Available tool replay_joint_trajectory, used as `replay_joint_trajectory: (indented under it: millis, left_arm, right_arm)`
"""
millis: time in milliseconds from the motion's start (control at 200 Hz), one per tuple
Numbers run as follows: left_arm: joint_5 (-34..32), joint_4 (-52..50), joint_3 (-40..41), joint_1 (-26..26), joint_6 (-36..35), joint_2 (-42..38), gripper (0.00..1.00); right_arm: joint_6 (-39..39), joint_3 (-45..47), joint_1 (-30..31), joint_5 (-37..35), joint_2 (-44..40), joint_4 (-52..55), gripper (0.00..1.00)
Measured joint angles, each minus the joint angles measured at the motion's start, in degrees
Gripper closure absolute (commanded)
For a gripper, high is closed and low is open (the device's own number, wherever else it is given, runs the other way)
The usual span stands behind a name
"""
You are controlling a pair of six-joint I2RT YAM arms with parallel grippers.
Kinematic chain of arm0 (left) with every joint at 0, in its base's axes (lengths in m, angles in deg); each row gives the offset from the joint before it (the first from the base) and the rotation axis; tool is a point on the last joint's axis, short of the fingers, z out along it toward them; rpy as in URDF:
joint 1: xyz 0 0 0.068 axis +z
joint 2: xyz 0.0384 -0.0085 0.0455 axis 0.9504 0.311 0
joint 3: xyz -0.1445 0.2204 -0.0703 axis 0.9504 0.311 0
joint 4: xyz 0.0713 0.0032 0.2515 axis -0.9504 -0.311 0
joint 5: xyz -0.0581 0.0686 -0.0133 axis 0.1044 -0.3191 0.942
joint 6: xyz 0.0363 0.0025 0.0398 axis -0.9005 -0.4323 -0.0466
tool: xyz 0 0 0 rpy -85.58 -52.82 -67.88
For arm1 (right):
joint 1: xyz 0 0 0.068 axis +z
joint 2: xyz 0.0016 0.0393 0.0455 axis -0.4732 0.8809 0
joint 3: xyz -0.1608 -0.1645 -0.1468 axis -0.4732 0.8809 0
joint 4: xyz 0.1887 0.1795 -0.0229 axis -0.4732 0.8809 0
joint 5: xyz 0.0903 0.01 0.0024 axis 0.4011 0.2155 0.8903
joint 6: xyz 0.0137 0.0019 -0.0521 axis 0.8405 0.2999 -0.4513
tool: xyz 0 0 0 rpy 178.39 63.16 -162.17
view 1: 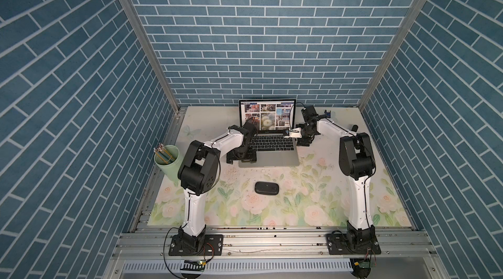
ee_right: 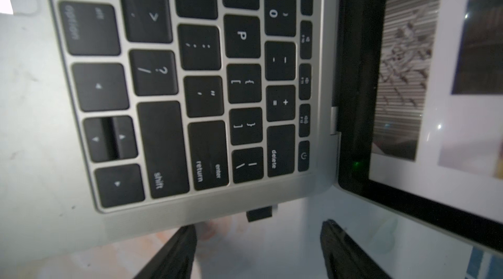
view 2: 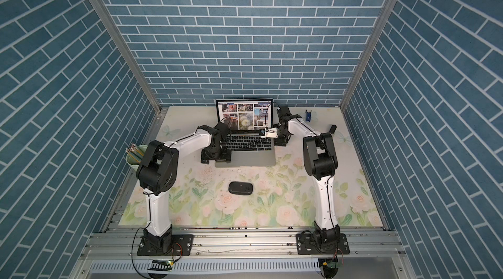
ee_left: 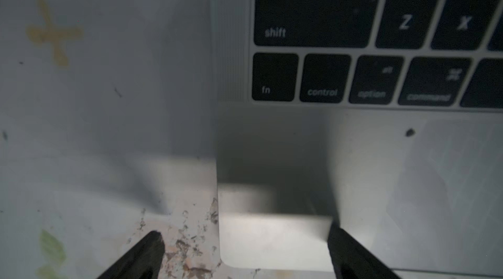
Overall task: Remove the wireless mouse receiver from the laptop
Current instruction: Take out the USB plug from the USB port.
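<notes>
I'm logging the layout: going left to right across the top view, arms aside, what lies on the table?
Green pencil cup → laptop → small blue object → small black cylinder. The mouse is left out: it lies nearer than the laptop, in the same span.

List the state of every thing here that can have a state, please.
laptop, open, screen lit.
wireless mouse receiver, plugged into the laptop's edge, not gripped.
right pincer, open, the receiver just ahead of its gap.
left pincer, open, astride the laptop's front corner.
mouse, lying flat, untouched.
cup, upright, pencils inside.
</notes>
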Motion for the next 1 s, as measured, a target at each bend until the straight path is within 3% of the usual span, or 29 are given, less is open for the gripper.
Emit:
replay_joint_trajectory:
  millis: [285, 430, 700, 1000]
  left_arm:
    - [1.11, -1.51, -1.84, 0.74, -1.16, 1.42, 0.02]
    - [1.66, -1.75, -2.12, 0.92, -1.29, 1.70, 0.03]
    - [2.27, -1.81, -2.19, 1.16, -1.42, 1.77, 0.03]
    - [2.99, -2.01, -2.45, 1.27, -2.10, 1.95, 0.03]
  right_arm:
    - [-0.22, 2.91, 0.09, -0.44, -1.40, -2.69, 0.30]
    - [-1.44, 2.91, 0.15, -0.94, -1.40, -2.19, 0.48]
    - [-2.47, 1.33, 0.31, -1.49, -0.46, 0.17, 0.43]
    - [-2.73, -8.68, 0.35, -1.68, 4.94, 9.53, 0.41]
